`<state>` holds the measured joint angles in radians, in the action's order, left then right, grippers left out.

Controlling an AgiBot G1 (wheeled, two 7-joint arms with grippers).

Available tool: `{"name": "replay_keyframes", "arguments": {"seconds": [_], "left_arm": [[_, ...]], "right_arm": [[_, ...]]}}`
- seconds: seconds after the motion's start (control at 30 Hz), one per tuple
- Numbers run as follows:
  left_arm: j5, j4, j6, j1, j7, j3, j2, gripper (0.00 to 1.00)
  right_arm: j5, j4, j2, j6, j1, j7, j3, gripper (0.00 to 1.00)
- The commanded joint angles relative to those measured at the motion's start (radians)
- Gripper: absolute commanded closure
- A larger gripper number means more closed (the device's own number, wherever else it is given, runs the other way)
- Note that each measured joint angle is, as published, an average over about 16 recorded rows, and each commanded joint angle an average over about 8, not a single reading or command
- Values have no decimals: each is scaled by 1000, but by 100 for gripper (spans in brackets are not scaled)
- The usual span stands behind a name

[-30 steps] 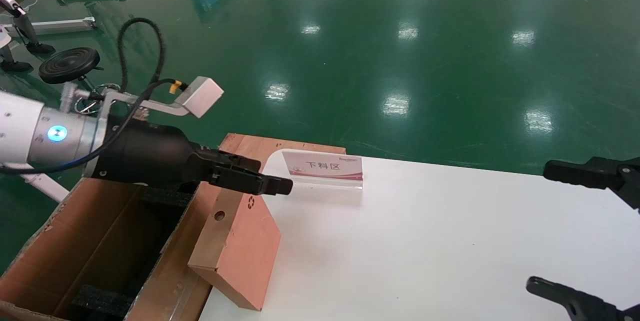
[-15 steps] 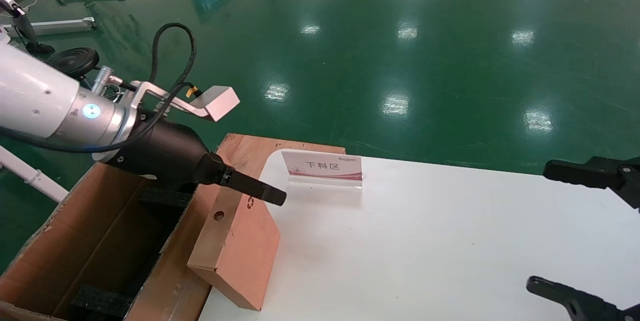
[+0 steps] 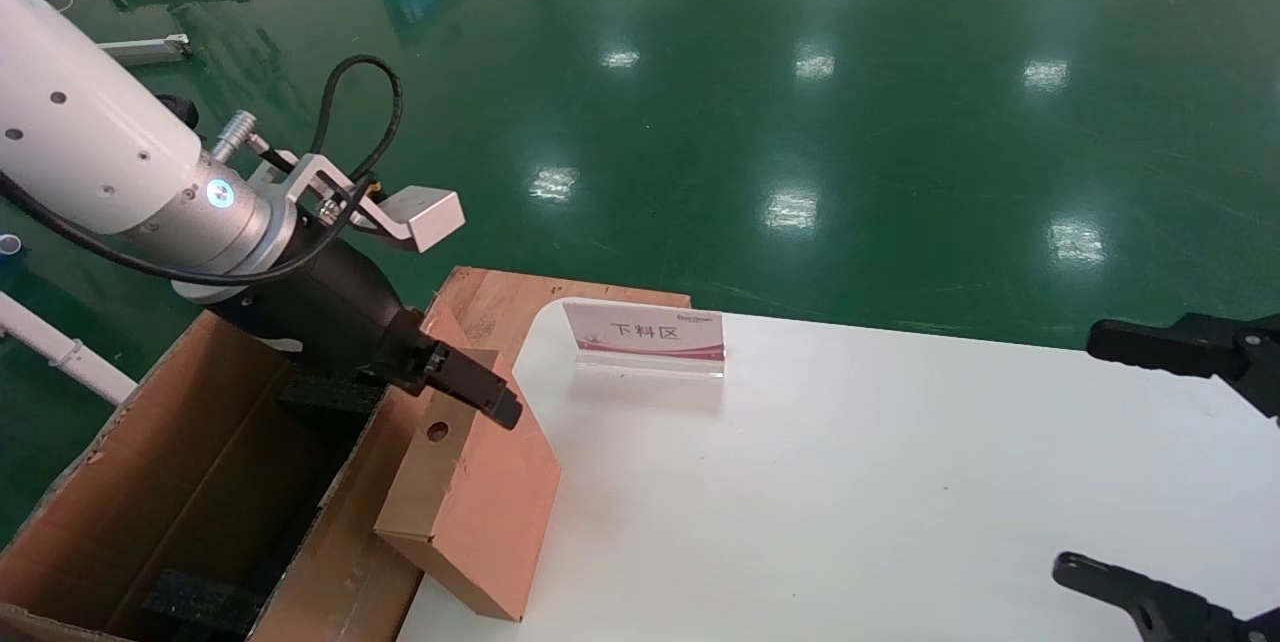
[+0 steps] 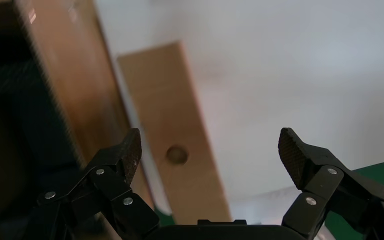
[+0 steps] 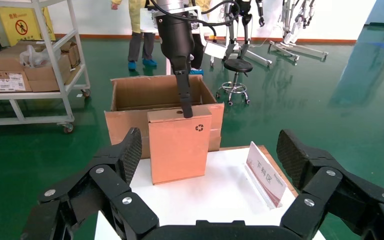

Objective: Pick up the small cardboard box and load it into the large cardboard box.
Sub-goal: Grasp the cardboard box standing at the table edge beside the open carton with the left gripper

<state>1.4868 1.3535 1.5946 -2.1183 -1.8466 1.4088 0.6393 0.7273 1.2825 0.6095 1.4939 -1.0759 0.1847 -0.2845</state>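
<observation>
The small cardboard box point(image 3: 470, 492) stands upright at the white table's left edge, its narrow top with the round hole facing up. In the right wrist view the small cardboard box point(image 5: 179, 145) shows its recycling symbol. The large cardboard box point(image 3: 150, 522) stands open just left of it, with black foam strips inside. My left gripper point(image 3: 490, 397) hangs open just above the small box's top, pointing down. In the left wrist view my left gripper point(image 4: 210, 150) holds nothing and the box top point(image 4: 165, 100) lies nearer one finger. My right gripper point(image 3: 1110, 457) stays open at the table's right side.
A pink-and-white sign point(image 3: 645, 334) in a clear stand sits at the table's far edge. The white table point(image 3: 850, 482) extends to the right. On the green floor beyond, the right wrist view shows a stool point(image 5: 237, 67), a shelf cart point(image 5: 35, 65) and a person.
My left arm has swung back and down from over the table, turning its gripper from a slant to pointing down at the small box's top. The small box and the right arm have not moved.
</observation>
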Motion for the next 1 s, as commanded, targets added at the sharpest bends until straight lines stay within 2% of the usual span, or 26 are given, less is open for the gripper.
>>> {"name": "replay_keyframes", "arguments": {"seconds": [0.03,0.23,0.37,0.73,1.0], "left_arm": [[-13,-1,0,-48,-35,79,12,0],[-3,1,-12,-151,-112,282,63,0],[10,5,-39,-189,-137,357,81,0],[-51,7,-117,-194,-69,363,22,0],[-61,6,-177,-161,-34,360,-7,0]], "right_arm": [[0,0,0,0,0,0,0,0],[0,0,0,0,0,0,-1,0],[-1,0,0,0,0,0,-1,0],[-1,0,-1,-1,0,-1,-2,0],[-1,0,-1,-1,0,-1,-2,0]]}}
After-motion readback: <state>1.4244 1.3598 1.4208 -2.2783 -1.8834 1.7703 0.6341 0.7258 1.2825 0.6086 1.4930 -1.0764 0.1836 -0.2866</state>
